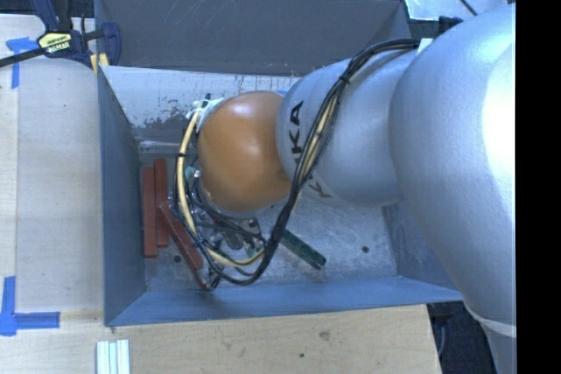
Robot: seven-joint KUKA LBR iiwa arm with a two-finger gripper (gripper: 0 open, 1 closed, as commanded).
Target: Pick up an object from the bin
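My gripper (pixel 213 226) is low in the left half of the bin, its dark body showing under the arm's wrist. Just left of it a red-brown bar (pixel 154 208) lies lengthwise along the bin's left wall. A second red-brown bar (pixel 187 251) lies slanted under the gripper, running toward the front wall. To the gripper's right, a dark green flat strip (pixel 304 252) rests at an angle on the bin floor near the front wall. What lies directly beneath the gripper is hidden.
The arm comes in from the right and covers the bin's right half. An orange dome and looping cables at the wrist hang over the middle. The bin's walls are close on the left and front.
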